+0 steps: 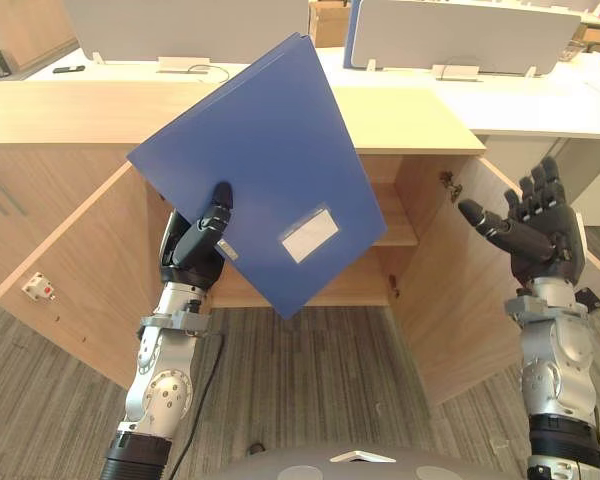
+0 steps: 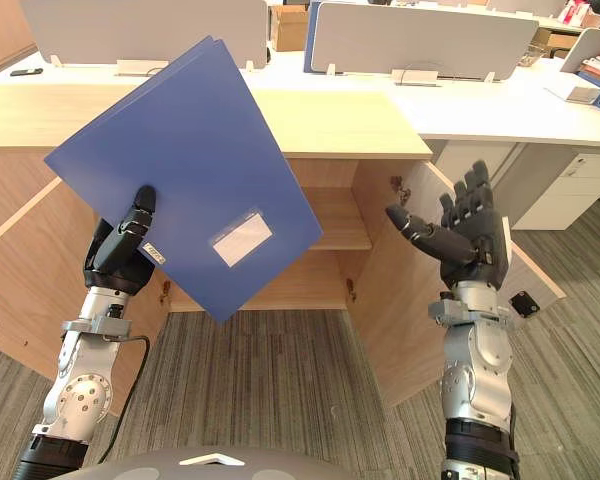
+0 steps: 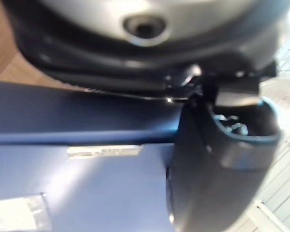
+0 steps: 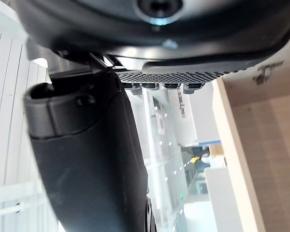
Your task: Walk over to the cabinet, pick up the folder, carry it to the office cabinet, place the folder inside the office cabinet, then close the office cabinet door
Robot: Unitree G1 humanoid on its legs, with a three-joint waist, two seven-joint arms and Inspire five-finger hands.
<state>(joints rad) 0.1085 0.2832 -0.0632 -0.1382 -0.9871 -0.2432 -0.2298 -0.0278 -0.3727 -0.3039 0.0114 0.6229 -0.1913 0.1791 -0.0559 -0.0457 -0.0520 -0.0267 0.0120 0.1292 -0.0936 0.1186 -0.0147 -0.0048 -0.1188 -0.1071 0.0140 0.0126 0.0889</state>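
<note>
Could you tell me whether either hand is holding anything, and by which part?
The left hand pinches the blue folder at its lower left edge, thumb on the front cover. The right hand is open and empty.

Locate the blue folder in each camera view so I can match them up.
Left eye view: flat blue plastic folder, upper centre, tilted, pinched by the left hand.
Right eye view: folder upper left of centre.
Left wrist view: blue cover close up.
Right wrist view: open right hand, light wooden cabinet door.
Shared landmark: clear label pocket.
</note>
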